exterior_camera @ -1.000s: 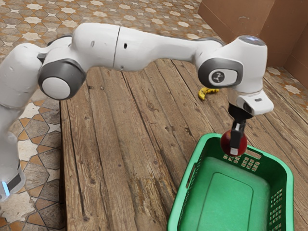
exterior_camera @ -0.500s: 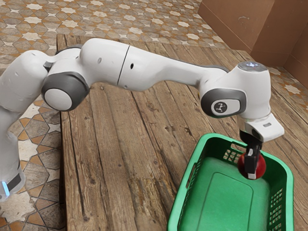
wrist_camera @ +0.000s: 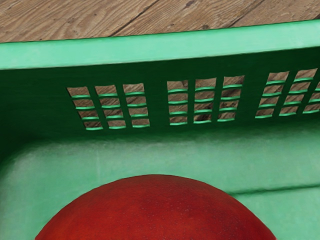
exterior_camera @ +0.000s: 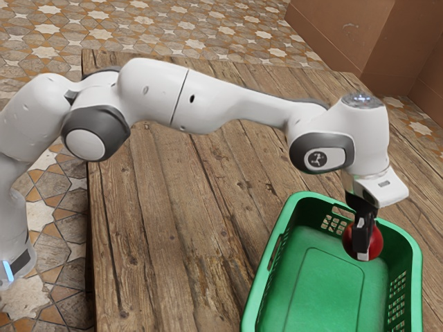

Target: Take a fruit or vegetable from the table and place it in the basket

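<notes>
My gripper (exterior_camera: 363, 247) is over the far end of the green basket (exterior_camera: 259, 294) in the exterior view, shut on a round red fruit (exterior_camera: 374, 242). One black finger crosses the fruit's near side; the other is hidden behind it. In the wrist view the red fruit (wrist_camera: 155, 210) looms large, with the basket's floor and slotted wall (wrist_camera: 157, 107) beyond it. Whether the fruit touches the basket I cannot tell.
The wooden table (exterior_camera: 173, 228) extends from the basket toward the exterior view's left. Brown box-like panels (exterior_camera: 387, 45) stand past the table's far edge. The basket's raised rim surrounds the space below my hand.
From over the basket's far rim, my hand has moved lower and toward the exterior view's right, carrying the fruit. Over the last half second it has barely moved. The arm now hides the banana.
</notes>
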`<act>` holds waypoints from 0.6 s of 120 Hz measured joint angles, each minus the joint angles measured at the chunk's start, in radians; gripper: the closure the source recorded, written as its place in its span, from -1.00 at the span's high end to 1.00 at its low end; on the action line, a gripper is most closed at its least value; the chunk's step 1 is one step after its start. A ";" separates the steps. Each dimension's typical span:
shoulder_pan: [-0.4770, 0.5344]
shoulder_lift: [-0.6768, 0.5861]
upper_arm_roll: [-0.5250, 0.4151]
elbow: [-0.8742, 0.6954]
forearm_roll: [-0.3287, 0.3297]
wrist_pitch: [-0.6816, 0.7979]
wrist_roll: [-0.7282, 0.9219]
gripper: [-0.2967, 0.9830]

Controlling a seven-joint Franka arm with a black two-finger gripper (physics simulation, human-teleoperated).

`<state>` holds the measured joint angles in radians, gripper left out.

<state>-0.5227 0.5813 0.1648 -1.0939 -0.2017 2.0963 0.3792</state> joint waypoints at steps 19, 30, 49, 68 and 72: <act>-0.002 0.008 -0.003 -0.002 0.000 0.006 -0.002 0.44; -0.001 0.007 -0.002 -0.004 0.003 0.009 -0.008 0.45; 0.010 0.006 0.006 -0.014 0.020 -0.025 -0.039 0.45; 0.010 0.008 -0.001 -0.012 0.039 -0.058 -0.073 0.50; 0.010 0.008 -0.001 -0.012 0.041 -0.062 -0.080 0.51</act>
<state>-0.5124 0.5892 0.1635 -1.1056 -0.1608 2.0348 0.2996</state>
